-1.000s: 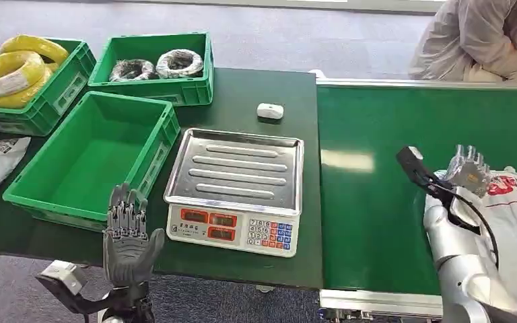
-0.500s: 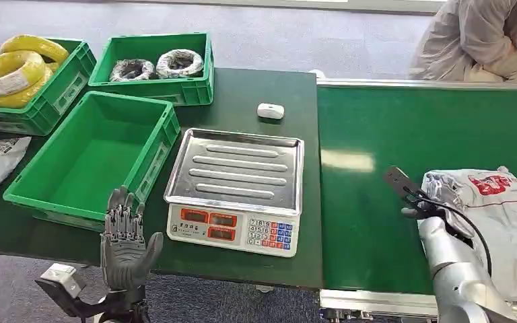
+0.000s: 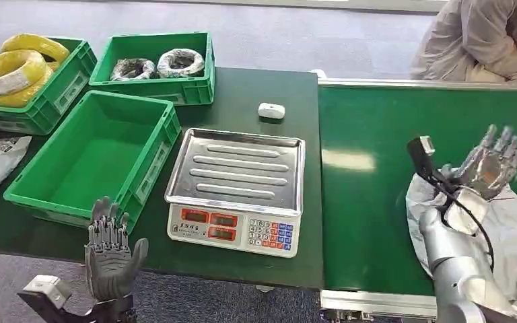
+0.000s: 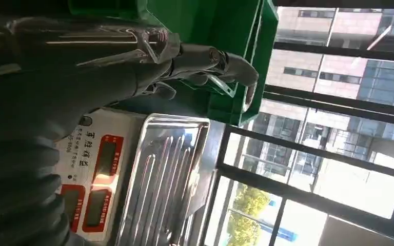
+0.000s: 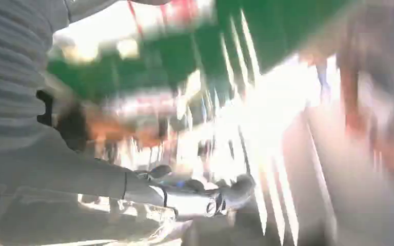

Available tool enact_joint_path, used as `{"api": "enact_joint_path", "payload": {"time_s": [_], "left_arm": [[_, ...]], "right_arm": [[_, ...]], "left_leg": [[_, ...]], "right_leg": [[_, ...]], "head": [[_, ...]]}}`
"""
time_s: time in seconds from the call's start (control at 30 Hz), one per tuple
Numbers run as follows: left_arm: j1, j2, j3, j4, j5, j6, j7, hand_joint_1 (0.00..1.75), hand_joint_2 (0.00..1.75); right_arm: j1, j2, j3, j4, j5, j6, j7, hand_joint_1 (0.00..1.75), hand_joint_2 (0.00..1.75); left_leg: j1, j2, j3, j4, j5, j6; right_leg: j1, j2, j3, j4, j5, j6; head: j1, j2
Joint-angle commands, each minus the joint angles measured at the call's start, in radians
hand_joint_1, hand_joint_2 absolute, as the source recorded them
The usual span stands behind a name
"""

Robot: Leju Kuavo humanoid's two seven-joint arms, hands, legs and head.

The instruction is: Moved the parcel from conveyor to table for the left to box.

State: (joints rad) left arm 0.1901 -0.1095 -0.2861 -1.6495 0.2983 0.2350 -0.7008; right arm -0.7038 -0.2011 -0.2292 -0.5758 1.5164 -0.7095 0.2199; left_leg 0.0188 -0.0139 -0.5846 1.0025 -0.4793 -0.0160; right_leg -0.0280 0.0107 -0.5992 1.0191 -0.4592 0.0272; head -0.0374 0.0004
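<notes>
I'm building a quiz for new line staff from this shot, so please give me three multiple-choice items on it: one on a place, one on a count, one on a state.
1. Where does the grey plastic parcel with red print lie?
A. On the green conveyor belt
B. On the scale's tray
C. In the empty crate

2. How many green plastic crates stand on the dark table?
A. One
B. Two
C. Three

3. What is the robot's right hand doing?
A. Gripping the parcel
B. Raised with fingers spread, holding nothing
C. Pressing the scale's keys

Answers:
1 A: the parcel lies on the green conveyor belt, under the right arm.
2 C: one crate with yellow wire coils, one with grey coils and one empty.
3 B: the fingers are apart above the parcel, with nothing between them.
</notes>
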Motion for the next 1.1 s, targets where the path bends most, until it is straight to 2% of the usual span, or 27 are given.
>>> {"api": "enact_joint_path", "payload": {"time_s": [0.03, 0.07, 0.17, 0.2, 0.23, 0.27, 0.4, 0.53, 0.57, 0.6, 0.63, 0.7, 0.73, 0.83, 0.93, 1.1], "left_arm": [[-0.040, 0.029, -0.032, 0.050, 0.010, -0.007, 0.003, 0.00, 1.75], [-0.042, 0.029, -0.032, 0.053, 0.009, -0.009, 0.003, 0.00, 1.75], [-0.042, 0.030, -0.032, 0.054, 0.008, -0.011, 0.003, 0.00, 1.75], [-0.036, 0.034, -0.031, 0.053, 0.008, -0.013, 0.003, 0.00, 1.75], [-0.033, 0.033, -0.028, 0.052, 0.004, -0.016, 0.003, 0.00, 1.75], [-0.029, 0.027, -0.015, 0.054, -0.007, -0.030, 0.003, 0.00, 1.75], [-0.031, 0.022, -0.008, 0.058, -0.010, -0.037, 0.003, 0.00, 1.75], [-0.031, 0.020, -0.006, 0.059, -0.013, -0.039, 0.003, 0.00, 1.75], [-0.031, 0.020, -0.006, 0.059, -0.013, -0.039, 0.003, 0.00, 1.75], [-0.042, 0.023, -0.006, 0.075, -0.026, -0.059, 0.003, 0.00, 1.75], [-0.072, 0.013, 0.016, 0.116, -0.034, -0.090, 0.003, 0.00, 1.75], [-0.120, 0.002, 0.045, 0.180, -0.040, -0.126, 0.003, 0.00, 1.75], [-0.133, -0.002, 0.053, 0.194, -0.038, -0.129, 0.003, 0.00, 1.75], [-0.130, -0.011, 0.062, 0.190, -0.033, -0.106, 0.003, 0.00, 1.75], [-0.089, -0.002, 0.055, 0.139, -0.028, -0.082, 0.003, 0.00, 1.75], [-0.052, 0.010, 0.058, 0.090, -0.019, -0.064, 0.003, 0.00, 1.75]], "right_arm": [[0.003, -0.112, 0.328, -0.065, 0.054, 0.011, 0.184, 0.00, 1.75], [-0.017, -0.116, 0.376, -0.001, 0.054, 0.011, 0.203, 0.00, 1.75], [-0.024, -0.115, 0.386, 0.018, 0.054, 0.011, 0.210, 0.00, 1.75], [-0.053, -0.103, 0.416, 0.108, 0.010, 0.052, 0.197, 0.00, 1.75], [-0.080, -0.082, 0.383, 0.168, -0.009, 0.072, 0.152, 0.00, 1.75], [-0.111, -0.040, 0.285, 0.233, -0.119, 0.242, 0.046, 0.00, 1.75], [-0.110, -0.027, 0.281, 0.236, -0.115, 0.248, 0.046, 0.00, 1.75], [-0.110, -0.031, 0.278, 0.233, -0.114, 0.252, 0.044, 0.00, 1.75], [-0.110, -0.031, 0.278, 0.233, -0.114, 0.252, 0.044, 0.00, 1.75], [-0.121, -0.015, 0.194, 0.265, -0.228, 0.503, -0.100, 0.00, 1.75], [-0.082, -0.025, 0.187, 0.250, -0.246, 0.708, -0.193, 0.00, 1.75], [-0.002, -0.033, 0.109, 0.254, -0.353, 0.808, -0.347, 0.00, 1.75], [0.019, -0.035, 0.108, 0.257, -0.357, 0.804, -0.360, 0.00, 1.75], [0.040, -0.014, 0.098, 0.258, -0.372, 0.789, -0.376, 0.00, 1.75], [0.018, -0.001, 0.101, 0.260, -0.375, 0.783, -0.374, 0.00, 1.75], [-0.028, 0.003, 0.101, 0.269, -0.384, 0.792, -0.372, 0.00, 1.75]], "left_leg": [[-0.001, 0.001, 0.002, -0.002, 0.001, 0.001], [-0.001, 0.002, 0.002, -0.001, 0.000, 0.001], [-0.001, 0.004, 0.003, -0.002, 0.000, 0.001], [-0.001, 0.004, 0.004, -0.003, 0.000, 0.001], [0.000, 0.003, 0.003, -0.002, 0.000, 0.001], [0.000, 0.005, 0.005, -0.003, 0.000, 0.001], [0.000, 0.007, 0.008, -0.007, 0.000, 0.002], [0.000, 0.003, 0.001, -0.002, -0.001, 0.001], [0.000, 0.004, 0.004, -0.003, -0.001, 0.002], [-0.001, 0.004, 0.005, -0.004, -0.001, 0.002], [-0.001, 0.004, 0.006, -0.006, 0.000, 0.002], [0.000, 0.000, 0.004, -0.004, 0.000, 0.001], [0.001, -0.004, 0.005, -0.006, 0.002, 0.001], [0.001, -0.004, 0.007, -0.007, 0.002, 0.002], [0.000, 0.001, 0.003, -0.002, -0.001, 0.001], [0.000, 0.004, 0.003, -0.002, -0.001, 0.001]], "right_leg": [[0.000, -0.001, 0.002, -0.002, 0.001, -0.002], [0.000, 0.000, 0.002, -0.001, 0.000, -0.002], [0.000, 0.002, 0.002, -0.001, 0.001, -0.002], [0.000, 0.001, 0.003, -0.002, 0.001, -0.003], [0.000, 0.002, 0.002, -0.001, 0.001, -0.002], [0.000, 0.002, 0.003, -0.002, 0.001, -0.003], [0.001, 0.004, 0.006, -0.006, 0.002, -0.004], [0.000, 0.002, 0.002, -0.001, 0.000, -0.002], [0.000, 0.002, 0.003, -0.002, 0.001, -0.003], [0.000, 0.001, 0.004, -0.003, 0.001, -0.003], [0.000, 0.002, 0.005, -0.004, 0.001, -0.004], [0.000, -0.002, 0.005, -0.002, 0.000, -0.002], [0.002, -0.007, 0.008, -0.006, 0.000, -0.003], [0.002, -0.007, 0.009, -0.008, 0.001, -0.003], [0.000, 0.001, 0.002, -0.001, 0.000, -0.002], [0.000, 0.002, 0.002, -0.001, 0.000, -0.002]], "head": [[0.000, 0.000], [0.001, 0.000], [0.001, 0.000], [0.000, 0.000], [0.000, 0.000], [0.000, 0.000], [0.000, 0.000], [0.000, 0.000], [0.000, 0.000], [0.000, 0.000], [0.001, 0.000], [0.000, 0.000], [0.000, 0.000], [0.001, 0.000], [0.001, 0.000], [0.000, 0.000]]}}
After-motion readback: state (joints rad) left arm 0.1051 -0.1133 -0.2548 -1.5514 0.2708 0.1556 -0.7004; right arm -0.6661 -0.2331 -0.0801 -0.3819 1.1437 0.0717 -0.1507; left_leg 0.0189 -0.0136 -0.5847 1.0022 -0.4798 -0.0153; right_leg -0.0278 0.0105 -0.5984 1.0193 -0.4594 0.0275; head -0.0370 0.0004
